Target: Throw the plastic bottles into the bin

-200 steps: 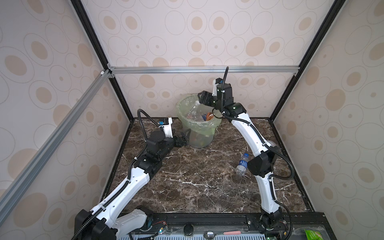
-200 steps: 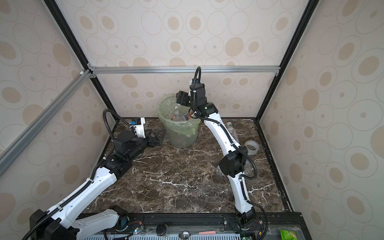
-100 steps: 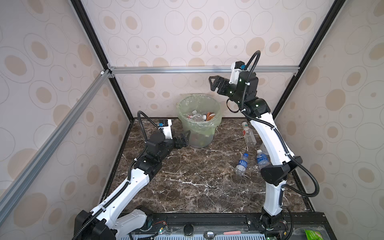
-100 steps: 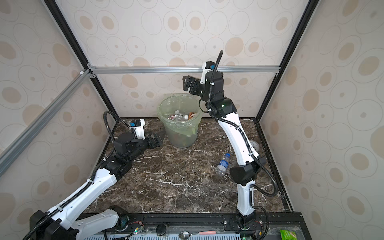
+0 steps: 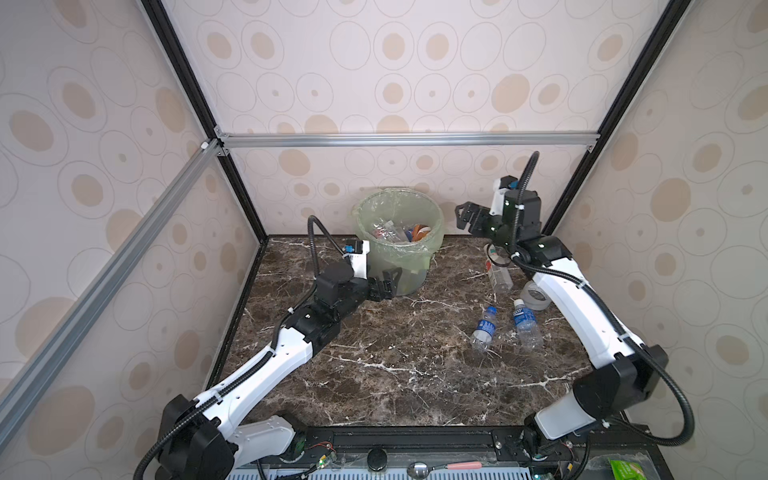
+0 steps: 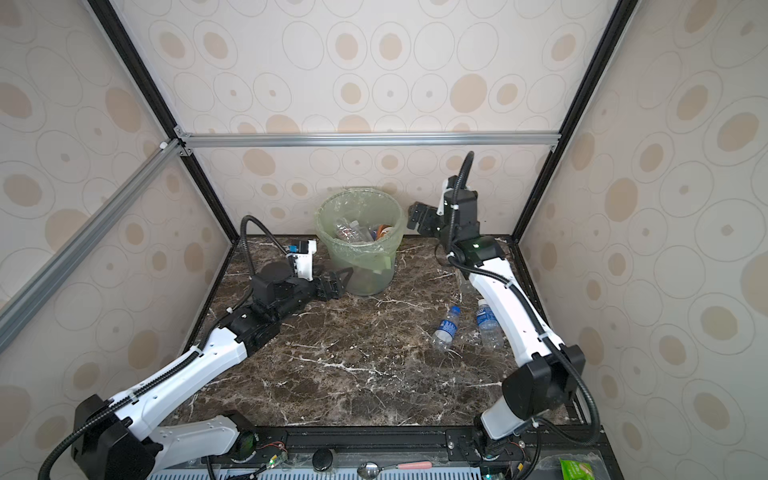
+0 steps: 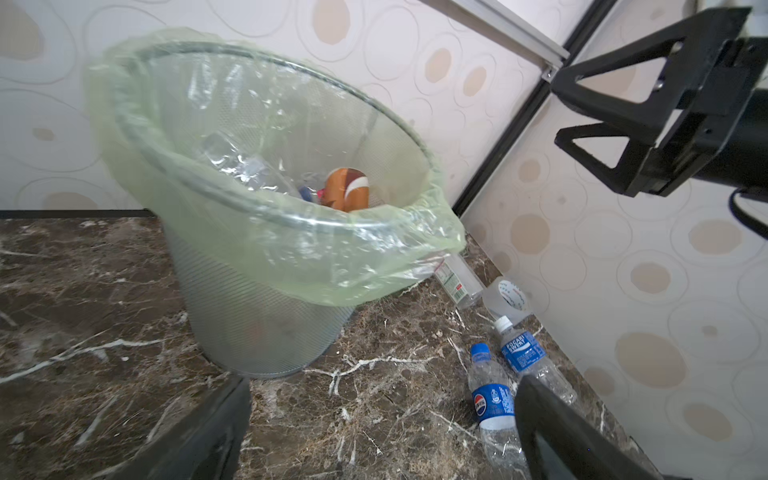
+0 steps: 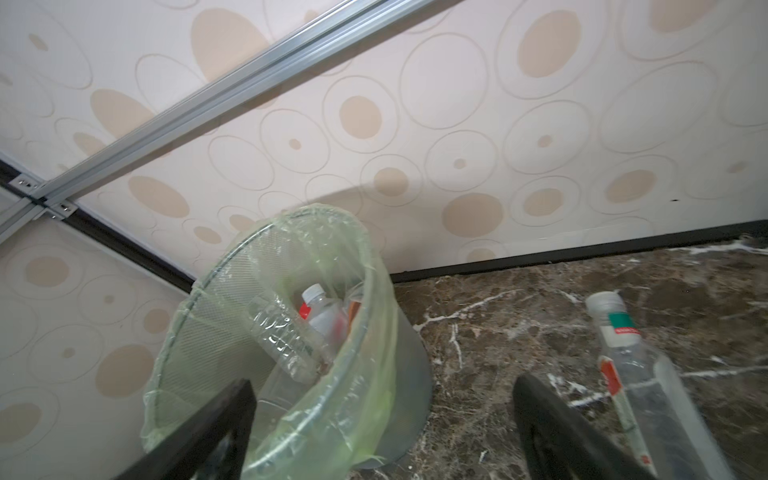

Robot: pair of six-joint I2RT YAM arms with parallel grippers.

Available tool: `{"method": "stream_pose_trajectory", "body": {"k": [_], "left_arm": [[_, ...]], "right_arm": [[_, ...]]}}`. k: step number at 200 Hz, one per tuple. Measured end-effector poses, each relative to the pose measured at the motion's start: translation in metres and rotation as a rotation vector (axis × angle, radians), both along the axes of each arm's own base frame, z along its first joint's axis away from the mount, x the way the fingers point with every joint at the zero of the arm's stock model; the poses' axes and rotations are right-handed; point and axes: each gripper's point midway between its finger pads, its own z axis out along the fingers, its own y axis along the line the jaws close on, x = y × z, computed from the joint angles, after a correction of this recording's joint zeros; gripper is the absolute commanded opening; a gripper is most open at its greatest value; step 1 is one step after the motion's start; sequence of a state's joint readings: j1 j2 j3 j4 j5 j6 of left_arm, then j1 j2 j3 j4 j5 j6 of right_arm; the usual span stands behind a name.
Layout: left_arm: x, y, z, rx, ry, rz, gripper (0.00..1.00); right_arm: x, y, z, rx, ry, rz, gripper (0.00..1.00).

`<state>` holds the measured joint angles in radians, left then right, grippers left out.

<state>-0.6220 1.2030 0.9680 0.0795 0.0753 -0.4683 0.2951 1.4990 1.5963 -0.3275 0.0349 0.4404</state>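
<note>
Dark brown marble counter w/ white veins fills a booth of cream walls printed w/ beige ovals. At the back, centre, stands the round grey see-through bin lined w/ a pale green plastic bag folded over its rim. Inside lie several plastic bottles, incl. crumpled clear ones, an orange-brown labelled bottle and a white-capped bottle w/ red label. Three more lie on the counter right of the bin: a clear blue-capped bottle w/ dark blue label, just beside it a clear white-capped bottle w/ blue label, and nearer the back wall a clear bottle w/ white-green-red label, partly hidden by the right arm. A roll of clear tape lies b/w those last two. Left pincer is held well above the counter in front of the bin, jaws spread, empty; contact w/ the bin can't be told. Right pincer is raised just right of the bin's rim, jaws spread wide, nothing in them.
</note>
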Motion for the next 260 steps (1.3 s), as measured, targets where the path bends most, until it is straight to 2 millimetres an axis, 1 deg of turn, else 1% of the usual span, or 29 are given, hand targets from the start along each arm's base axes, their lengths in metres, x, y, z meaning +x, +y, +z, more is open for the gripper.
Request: {"method": "stream_pose_trajectory", "body": {"k": [3,17,26,39,51,64,79,102,115,130,143,162,174,205,233,247,260], "left_arm": [[-0.001,-0.005,-0.001,0.005,0.001,-0.010,0.99],[-0.005,-0.022,-0.011,0.029,0.010,-0.041,0.99],[-0.007,-0.032,-0.017,0.039,0.019,-0.060,0.99],[-0.010,-0.046,-0.028,0.056,0.036,-0.086,0.99],[-0.012,-0.058,-0.039,0.069,0.050,-0.108,0.99],[-0.016,-0.068,-0.049,0.083,0.066,-0.128,0.99],[-0.019,-0.076,-0.055,0.090,0.074,-0.144,0.99],[-0.022,-0.082,-0.051,0.073,0.063,-0.156,0.99],[-0.024,-0.085,-0.047,0.060,0.052,-0.162,0.99],[-0.025,-0.087,-0.046,0.051,0.052,-0.167,0.99],[-0.027,-0.090,-0.045,0.044,0.049,-0.174,0.99],[-0.028,-0.095,-0.047,0.037,0.050,-0.183,0.99],[-0.029,-0.097,-0.051,0.040,0.058,-0.186,0.99],[-0.030,-0.098,-0.061,0.050,0.076,-0.186,0.99],[-0.030,-0.098,-0.061,0.052,0.077,-0.184,0.99],[-0.030,-0.097,-0.062,0.055,0.079,-0.181,0.99],[-0.029,-0.097,-0.062,0.056,0.079,-0.178,0.99]], "right_arm": [[-0.004,-0.007,-0.001,-0.002,0.001,-0.013,1.00],[-0.021,-0.028,-0.004,-0.011,-0.001,-0.056,1.00],[-0.031,-0.038,-0.008,-0.020,0.003,-0.077,0.99],[-0.047,-0.053,-0.019,-0.041,0.024,-0.110,0.99],[-0.061,-0.061,-0.036,-0.062,0.063,-0.129,0.99],[-0.074,-0.067,-0.060,-0.082,0.122,-0.138,1.00],[-0.089,-0.071,-0.098,-0.109,0.218,-0.139,1.00],[-0.115,-0.077,-0.159,-0.145,0.378,-0.142,1.00],[-0.130,-0.079,-0.188,-0.153,0.456,-0.142,1.00],[-0.145,-0.079,-0.213,-0.143,0.521,-0.137,1.00],[-0.153,-0.076,-0.230,-0.118,0.563,-0.125,1.00],[-0.162,-0.069,-0.253,-0.077,0.620,-0.104,1.00],[-0.165,-0.065,-0.266,-0.056,0.654,-0.093,1.00],[-0.164,-0.053,-0.299,-0.019,0.734,-0.068,1.00],[-0.156,-0.041,-0.316,-0.005,0.764,-0.043,1.00],[-0.154,-0.034,-0.321,0.000,0.772,-0.026,1.00],[-0.151,-0.028,-0.320,0.008,0.771,-0.012,1.00]]}}
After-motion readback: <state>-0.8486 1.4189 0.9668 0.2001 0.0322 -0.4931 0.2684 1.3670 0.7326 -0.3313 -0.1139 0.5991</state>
